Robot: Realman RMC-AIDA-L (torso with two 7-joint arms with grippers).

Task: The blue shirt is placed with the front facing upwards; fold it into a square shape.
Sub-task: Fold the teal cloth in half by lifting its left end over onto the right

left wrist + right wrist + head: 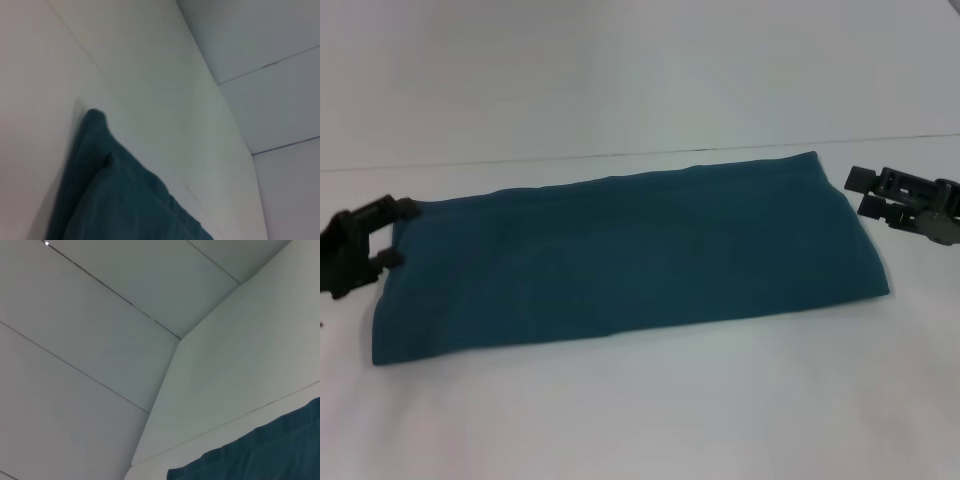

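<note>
Blue shirt [630, 255] lies as a long band on counter [640, 410], long axis 9–3 o'clock. Left hand [398, 235] wide at its 9 o'clock end; right hand [865, 192] wide, just off 3 o'clock end.

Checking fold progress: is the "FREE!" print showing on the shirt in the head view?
No, the shirt lies folded into a long band showing only plain teal cloth.

blue shirt [630, 258] folded into long flat band; plain teal upward
</note>
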